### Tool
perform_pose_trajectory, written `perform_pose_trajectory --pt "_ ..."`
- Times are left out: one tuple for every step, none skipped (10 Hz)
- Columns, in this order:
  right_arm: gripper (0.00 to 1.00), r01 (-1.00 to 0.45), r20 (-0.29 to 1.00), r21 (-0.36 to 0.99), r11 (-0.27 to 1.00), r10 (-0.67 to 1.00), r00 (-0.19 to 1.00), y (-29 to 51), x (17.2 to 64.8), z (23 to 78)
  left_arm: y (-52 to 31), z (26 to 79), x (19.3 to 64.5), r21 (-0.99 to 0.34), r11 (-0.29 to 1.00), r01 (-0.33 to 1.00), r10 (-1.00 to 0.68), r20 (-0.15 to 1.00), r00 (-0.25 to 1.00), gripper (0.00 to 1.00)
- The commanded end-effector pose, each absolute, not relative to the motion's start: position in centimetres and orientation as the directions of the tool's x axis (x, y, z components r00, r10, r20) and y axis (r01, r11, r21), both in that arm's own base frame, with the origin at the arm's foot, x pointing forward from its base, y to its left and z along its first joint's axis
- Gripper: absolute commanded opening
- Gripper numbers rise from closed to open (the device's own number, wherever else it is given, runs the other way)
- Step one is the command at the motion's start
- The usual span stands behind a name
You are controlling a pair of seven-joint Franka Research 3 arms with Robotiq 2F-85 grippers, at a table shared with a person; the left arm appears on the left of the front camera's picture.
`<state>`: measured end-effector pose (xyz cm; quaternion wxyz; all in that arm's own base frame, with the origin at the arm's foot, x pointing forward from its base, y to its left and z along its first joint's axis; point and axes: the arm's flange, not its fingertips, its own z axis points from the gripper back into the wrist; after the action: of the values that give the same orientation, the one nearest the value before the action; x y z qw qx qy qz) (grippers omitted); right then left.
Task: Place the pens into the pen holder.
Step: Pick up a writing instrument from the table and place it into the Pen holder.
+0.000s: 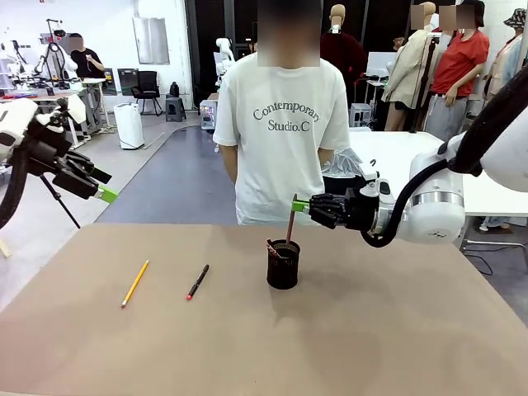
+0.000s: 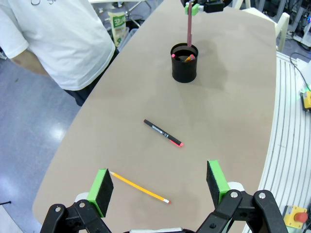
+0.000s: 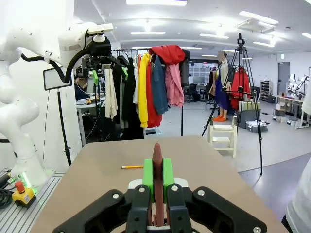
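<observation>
Reddish-brown pen (image 1: 290, 221) | near-upright, lower end at pen holder (image 1: 283, 268) mouth | right gripper (image 1: 300, 206) clamped on its top, straight above pen holder | left gripper (image 2: 159, 181) spread wide, well away from pen holder

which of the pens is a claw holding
The dark reddish-brown pen, clamped in the right claw over the pen holder; the yellow pencil and black pen lie flat.

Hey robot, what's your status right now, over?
Right tool shut on brown pen, upright, tip at the cup mouth. Left tool open, raised at the side. On the table: pencil, black pen. Nothing in the way.
</observation>
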<state>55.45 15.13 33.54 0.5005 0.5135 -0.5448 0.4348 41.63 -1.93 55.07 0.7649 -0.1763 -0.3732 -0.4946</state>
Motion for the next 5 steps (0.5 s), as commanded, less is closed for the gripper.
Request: perform_pose_trajectory --pt "0.0 -0.995 0.991 0.041 0.091 -0.132 0.028 14.99 54.98 33.8 -1.89 55.13 41.61 0.098 0.445 0.89 -0.622 0.749 0.228 1.0" --pt "0.0 -0.995 0.991 0.041 0.091 -0.132 0.028 14.99 54.98 33.8 -1.89 55.13 41.61 0.098 0.445 0.89 -0.622 0.749 0.228 1.0" --pt "0.0 -0.995 0.991 0.041 0.091 -0.132 0.028 14.99 54.98 33.8 -1.89 55.13 41.61 0.098 0.445 0.89 -0.622 0.749 0.228 1.0" --pt "0.0 -0.995 0.992 0.041 0.094 -0.125 0.029 15.1 55.43 33.52 -1.89 55.13 41.61 0.098 0.445 0.89 -0.622 0.749 0.228 1.0" --pt "0.0 -0.994 0.992 0.051 0.1 -0.124 0.038 14.89 55.34 32.84 -1.89 55.13 41.61 0.098 0.445 0.89 -0.622 0.749 0.228 1.0"
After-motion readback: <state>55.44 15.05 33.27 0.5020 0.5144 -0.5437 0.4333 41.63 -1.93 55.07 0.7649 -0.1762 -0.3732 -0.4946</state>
